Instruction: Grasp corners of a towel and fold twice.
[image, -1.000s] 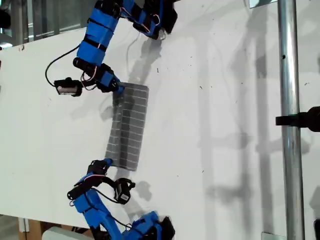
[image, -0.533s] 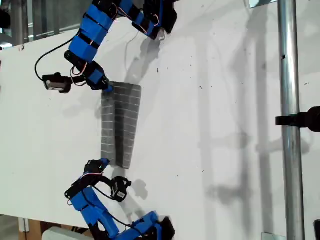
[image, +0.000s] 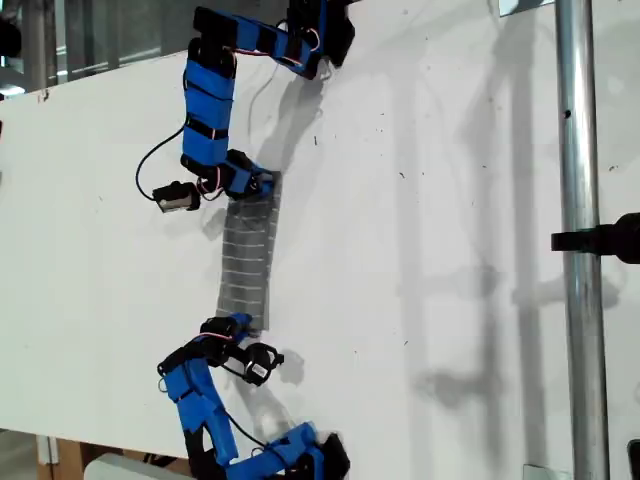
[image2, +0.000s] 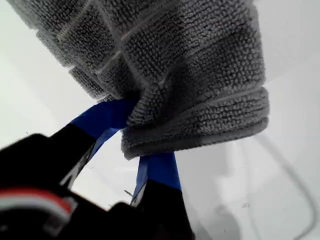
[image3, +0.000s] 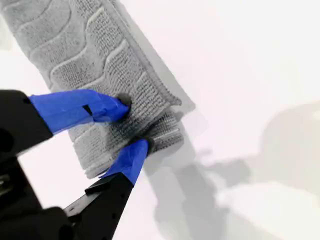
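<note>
My first gripper (image2: 137, 145) is pinched on a bunched end of the towel (image2: 165, 65): its two blue fingertips (image2: 107, 117) press on either side of several stacked grey layers, whose folded edges bulge outward past the tips. The towel's remaining length runs away from the jaws over the white table (image2: 295, 150).

My second gripper (image3: 131, 125) is likewise clamped on a towel end (image3: 100, 75). One blue fingertip (image3: 107, 107) presses on the upper face of the cloth and the other tip sits at its edge, with the fabric puckered between them. Here the towel lies flat on the table (image3: 240, 60), pale stripes showing.

In the exterior view, the towel (image: 248, 258) forms a narrow grey strip on the white table (image: 430, 200), stretched between two blue arms, one gripper (image: 252, 184) at its upper end and one gripper (image: 232, 326) at its lower end. Which arm is first cannot be told. A metal pole (image: 580, 240) stands at the exterior view's right.
</note>
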